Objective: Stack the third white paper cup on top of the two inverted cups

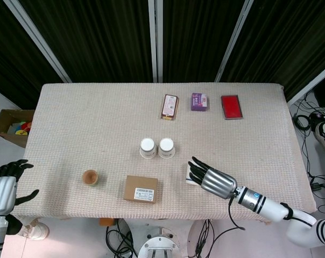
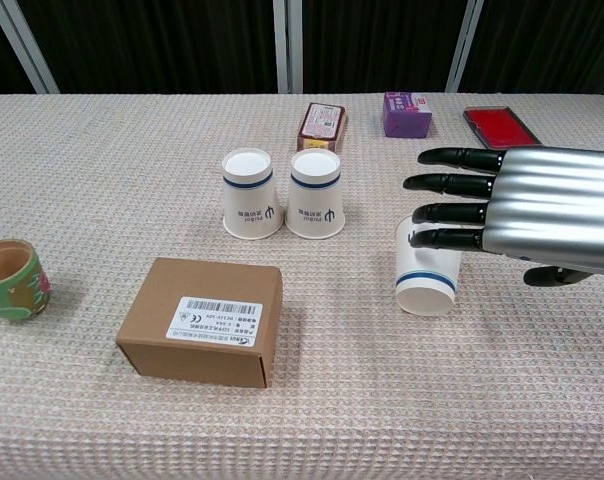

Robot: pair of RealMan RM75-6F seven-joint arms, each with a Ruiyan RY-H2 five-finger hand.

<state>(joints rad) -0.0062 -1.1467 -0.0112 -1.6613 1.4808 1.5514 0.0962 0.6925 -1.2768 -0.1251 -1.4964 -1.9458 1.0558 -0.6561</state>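
Note:
Two inverted white paper cups, the left one [image 1: 147,148] [image 2: 250,194] and the right one [image 1: 167,148] [image 2: 316,193], stand side by side at mid-table, touching or nearly so. The third white cup [image 2: 426,280] [image 1: 190,179] lies on its side to their right, nearer the front edge, with its blue band towards that edge. My right hand [image 1: 208,177] [image 2: 522,210] reaches over it with fingers [image 2: 450,239] straight and spread across its top, the thumb off to the side. Its top is hidden, and no grip shows. My left hand [image 1: 7,183] hangs open beyond the table's front-left corner.
A brown cardboard box [image 1: 140,188] [image 2: 202,320] lies in front of the cup pair. A small brown pot [image 1: 90,177] [image 2: 10,279] sits front left. Along the far edge are a brown packet [image 1: 170,106], a purple box [image 1: 199,101] and a red case [image 1: 231,106].

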